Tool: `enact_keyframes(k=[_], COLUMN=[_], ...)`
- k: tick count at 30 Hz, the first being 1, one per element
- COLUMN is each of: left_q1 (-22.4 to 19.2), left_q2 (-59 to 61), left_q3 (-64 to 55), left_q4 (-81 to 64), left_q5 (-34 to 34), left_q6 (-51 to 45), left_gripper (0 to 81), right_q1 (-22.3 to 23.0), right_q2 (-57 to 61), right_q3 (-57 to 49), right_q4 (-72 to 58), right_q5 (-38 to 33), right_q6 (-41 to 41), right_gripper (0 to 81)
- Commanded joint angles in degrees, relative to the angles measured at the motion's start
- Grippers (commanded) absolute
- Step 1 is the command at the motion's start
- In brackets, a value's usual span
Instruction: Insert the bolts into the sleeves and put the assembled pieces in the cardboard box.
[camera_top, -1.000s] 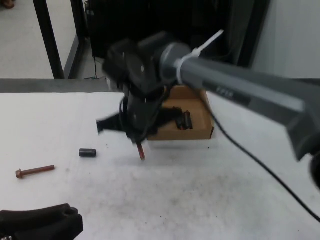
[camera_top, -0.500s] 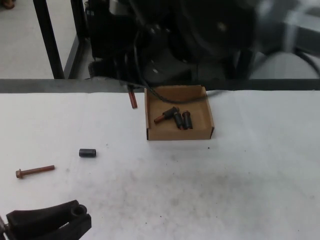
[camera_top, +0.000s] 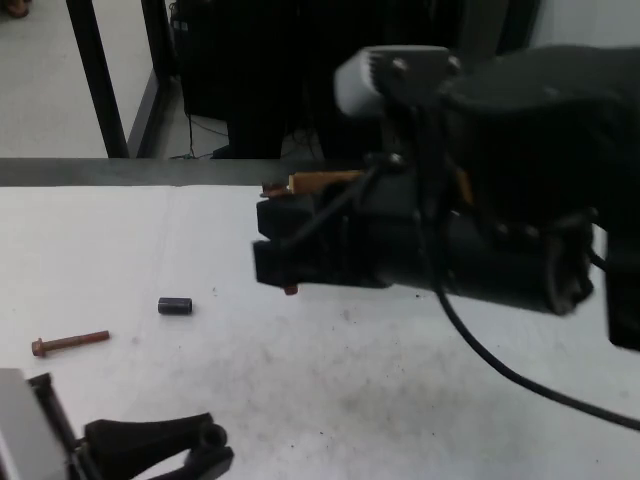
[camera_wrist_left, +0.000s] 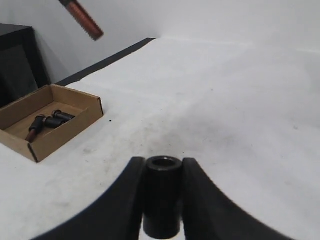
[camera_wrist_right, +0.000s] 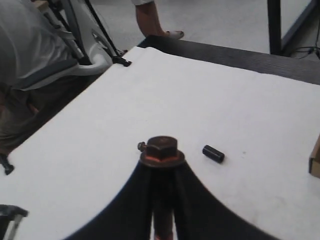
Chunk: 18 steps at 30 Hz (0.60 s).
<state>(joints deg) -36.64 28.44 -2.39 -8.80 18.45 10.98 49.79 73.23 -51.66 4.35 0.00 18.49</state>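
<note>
My left gripper (camera_wrist_left: 162, 172) is shut on a black sleeve (camera_wrist_left: 162, 200), held upright with its bore facing up; it sits low at the bench's near left (camera_top: 213, 448). My right gripper (camera_wrist_right: 161, 172) is shut on a copper bolt (camera_wrist_right: 160, 151), hex head toward the camera. That bolt's threaded tip (camera_wrist_left: 83, 18) hangs high in the left wrist view, apart from the sleeve. The cardboard box (camera_wrist_left: 64, 131) holds several assembled pieces (camera_wrist_left: 46, 121). The right arm (camera_top: 450, 235) covers the box in the high view.
A loose black sleeve (camera_top: 174, 305) (camera_wrist_right: 213, 153) and a loose copper bolt (camera_top: 70, 342) lie on the white bench at the left. The bench's far edge (camera_top: 120, 170) meets a dark frame. A person stands beyond the bench in the right wrist view.
The right arm, with its bolt, rose away from the bench and now hangs close to the camera, hiding the box. The left gripper has slid rightward, further into the lower left.
</note>
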Motion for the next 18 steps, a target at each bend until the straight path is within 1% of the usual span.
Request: enact_keyframes(k=[1, 5, 7, 9, 12, 15, 18], left_q1=[-0.2, -0.2, -0.3, -1.4, -4.3, -6.7, -7.8], left_q2=[5.6, 14.5, 18.2, 21.9, 26.5, 30.1, 32.5], left_q3=[0.0, 0.0, 0.0, -0.2, -0.6, -1.4, -1.4], left_q4=[-8.7, -19.2, -23.3, -27.4, -32.6, -36.1, -41.2], left_q5=[1.0, 1.0, 1.3, 2.4, 3.9, 3.7, 3.7], left_q6=[-3.4, -12.6, -15.6, -16.2, -16.2, -22.7, -30.6], left_gripper=[0.8, 0.8, 0.8, 0.8, 0.8, 0.8, 0.8], right_q1=[0.4, 0.7, 0.7, 0.7, 1.1, 1.9, 2.8], right_q2=[-3.5, -5.6, -6.1, -6.2, -6.2, -6.2, -6.2], right_q3=[3.8, 5.6, 6.2, 6.7, 8.1, 8.9, 9.1], right_q4=[-5.8, -6.3, -6.9, -7.2, -7.2, -7.4, -8.1], right_q5=[-4.4, -5.3, -6.2, -6.8, -6.8, -7.0, -8.1], right_q6=[-0.1, -0.1, -0.1, -0.1, -0.1, -1.1, -5.6], right_gripper=[0.2, 0.2, 0.2, 0.2, 0.2, 0.2, 0.2])
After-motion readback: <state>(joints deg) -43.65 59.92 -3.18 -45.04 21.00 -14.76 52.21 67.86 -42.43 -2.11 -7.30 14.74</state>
